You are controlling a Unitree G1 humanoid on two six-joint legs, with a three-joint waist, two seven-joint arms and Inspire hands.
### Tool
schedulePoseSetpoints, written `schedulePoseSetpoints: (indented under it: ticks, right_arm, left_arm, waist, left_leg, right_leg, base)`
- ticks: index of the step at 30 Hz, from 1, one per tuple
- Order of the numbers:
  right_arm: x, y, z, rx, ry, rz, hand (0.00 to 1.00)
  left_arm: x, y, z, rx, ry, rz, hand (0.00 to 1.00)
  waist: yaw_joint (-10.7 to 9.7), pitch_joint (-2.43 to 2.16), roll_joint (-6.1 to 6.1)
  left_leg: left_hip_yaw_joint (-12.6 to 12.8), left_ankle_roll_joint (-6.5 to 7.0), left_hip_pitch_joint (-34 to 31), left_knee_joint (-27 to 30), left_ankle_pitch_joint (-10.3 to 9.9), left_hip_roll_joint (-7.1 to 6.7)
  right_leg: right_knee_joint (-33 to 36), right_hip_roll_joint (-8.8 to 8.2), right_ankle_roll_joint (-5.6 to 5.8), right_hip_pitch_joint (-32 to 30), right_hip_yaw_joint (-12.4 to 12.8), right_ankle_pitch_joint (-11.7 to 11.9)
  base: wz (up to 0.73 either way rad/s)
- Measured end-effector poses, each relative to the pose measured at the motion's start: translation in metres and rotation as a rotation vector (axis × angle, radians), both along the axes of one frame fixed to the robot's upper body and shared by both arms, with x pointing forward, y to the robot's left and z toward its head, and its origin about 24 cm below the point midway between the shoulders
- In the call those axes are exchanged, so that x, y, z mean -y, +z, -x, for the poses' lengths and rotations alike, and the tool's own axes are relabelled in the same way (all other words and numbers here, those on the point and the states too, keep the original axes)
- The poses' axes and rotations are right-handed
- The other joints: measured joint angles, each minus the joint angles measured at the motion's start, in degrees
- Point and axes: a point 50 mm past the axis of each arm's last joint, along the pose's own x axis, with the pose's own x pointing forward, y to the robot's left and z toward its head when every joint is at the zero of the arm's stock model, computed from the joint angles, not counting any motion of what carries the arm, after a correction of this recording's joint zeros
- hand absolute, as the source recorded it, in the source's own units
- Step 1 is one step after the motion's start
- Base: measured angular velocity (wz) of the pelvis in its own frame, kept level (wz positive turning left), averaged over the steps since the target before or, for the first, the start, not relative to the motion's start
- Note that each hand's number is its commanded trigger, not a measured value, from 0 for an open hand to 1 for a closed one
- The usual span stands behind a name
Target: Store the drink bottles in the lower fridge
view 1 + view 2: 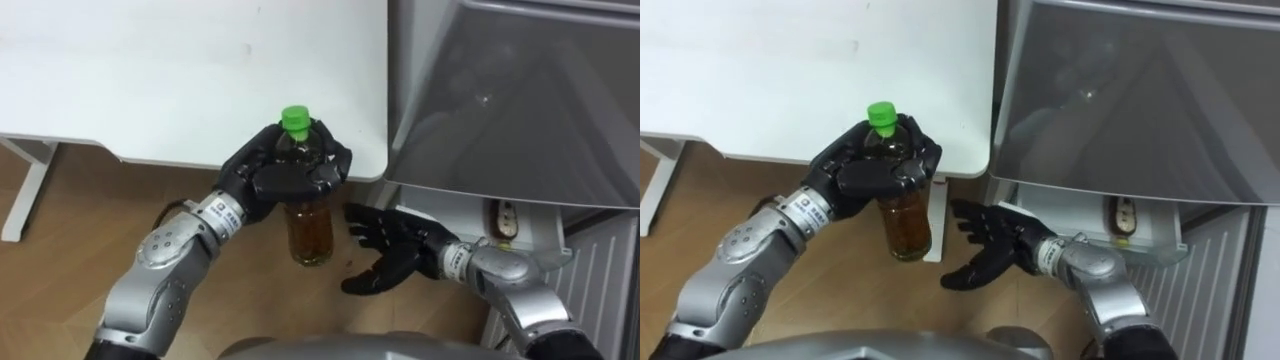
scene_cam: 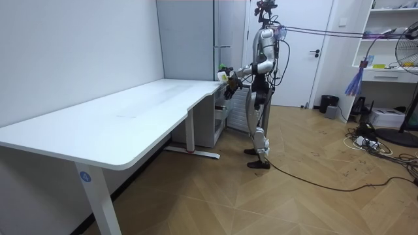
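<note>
Left hand (image 1: 285, 180) curled round shoulder of upright clear plastic bottle of amber drink (image 1: 311, 235), green cap, off rounded near-right corner of white desk (image 1: 150, 80). Grey fridge (image 1: 520, 100) just right of desk edge, narrow gap. Right hand (image 1: 392, 250) open, fingers spread, lower right of bottle, apart.

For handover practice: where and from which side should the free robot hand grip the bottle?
Likely the bare lower body of the bottle, from the robot's right: it is upright, the left robot hand wraps its shoulder, the open right robot hand is beside it.
</note>
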Motion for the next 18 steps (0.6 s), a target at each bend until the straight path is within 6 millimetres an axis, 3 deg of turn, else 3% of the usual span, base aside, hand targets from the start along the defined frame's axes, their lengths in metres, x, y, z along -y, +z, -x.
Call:
schedulePoseSetpoints:
  ticks: [5,18]
  right_arm:
    - [-0.004,0.001,0.002,-0.017,0.057,-0.03,0.0]
    - [-0.014,0.0,0.008,-0.058,0.114,-0.099,0.0]
  left_arm:
    - [0.002,0.0,-0.001,0.01,-0.013,-0.023,1.0]
    - [0.036,0.004,0.003,0.053,-0.188,0.015,1.0]
  waist:
    - [-0.09,-0.01,0.03]
    - [-0.67,0.13,0.34]
  left_leg:
    - [-0.01,0.0,-0.08,0.0,0.0,0.08]
    - [0.99,0.02,-0.07,-0.28,-0.02,0.17]
  right_leg:
    - [0.15,0.05,-0.01,0.07,-0.2,0.01]
    - [0.09,0.03,0.0,0.01,-0.12,0.01]
  base:
    - [0.01]
    - [0.0]
